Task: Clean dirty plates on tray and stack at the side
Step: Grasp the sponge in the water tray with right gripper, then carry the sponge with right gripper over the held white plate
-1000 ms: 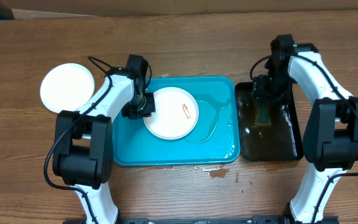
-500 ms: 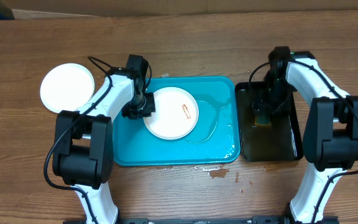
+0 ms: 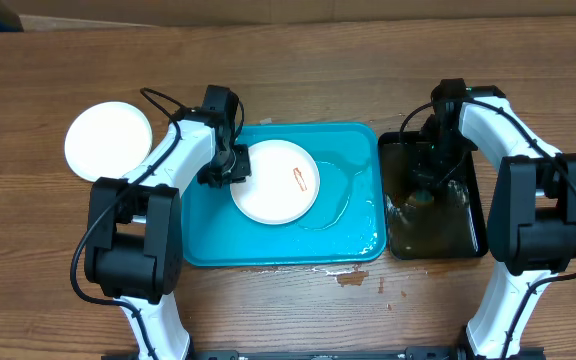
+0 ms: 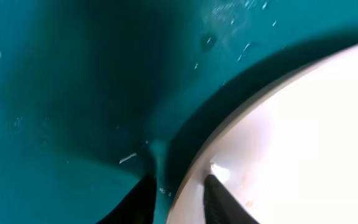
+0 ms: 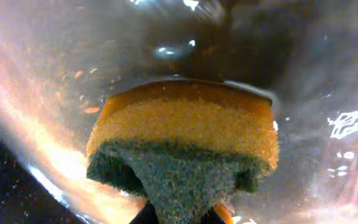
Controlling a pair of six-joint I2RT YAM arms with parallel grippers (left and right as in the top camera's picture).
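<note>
Noted: tray [image 3: 208, 235] of turquoise plastic, glossy, with a wet film. At the left tool [image 4: 178, 202], plate [image 4: 303, 143] is smooth, white and glossy. In the right tool [image 5: 176, 216], sponge [image 5: 185, 134] has porous orange foam and a coarse dark-green scouring face. Beneath it, black tray [image 3: 458, 235] is slick, wet and reflective. Desk [image 3: 298, 60] is matt wood grain.

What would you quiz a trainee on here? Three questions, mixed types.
1. True or false: the right gripper holds a sponge.
2. The smear on the plate in the blue tray is: A green; B orange-red; C black.
3. Which part of that plate does the left gripper straddle?

Key: 1 true; 2 B; 3 the rim.
</note>
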